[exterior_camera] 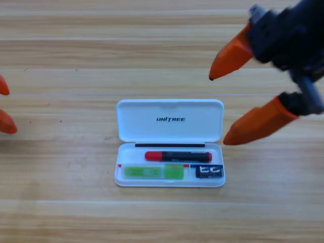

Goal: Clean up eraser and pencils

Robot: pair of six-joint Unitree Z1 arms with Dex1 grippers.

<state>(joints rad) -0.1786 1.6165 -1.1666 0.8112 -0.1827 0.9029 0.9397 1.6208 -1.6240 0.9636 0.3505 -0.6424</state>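
Note:
An open white case [170, 121] lies in the middle of the table, its lid folded back. Inside its tray lie the red-and-black pencil [178, 156], the light green pencil [153, 171] and the small dark eraser [209, 172] at the tray's right end. My right gripper [221, 107] hangs large at the upper right, up and to the right of the case, open with nothing between its orange jaws. My left gripper [4, 106] shows only as two orange tips at the left edge, apart from each other.
The wooden table [61, 202] surrounds the case on all sides. Nothing else lies on it in view.

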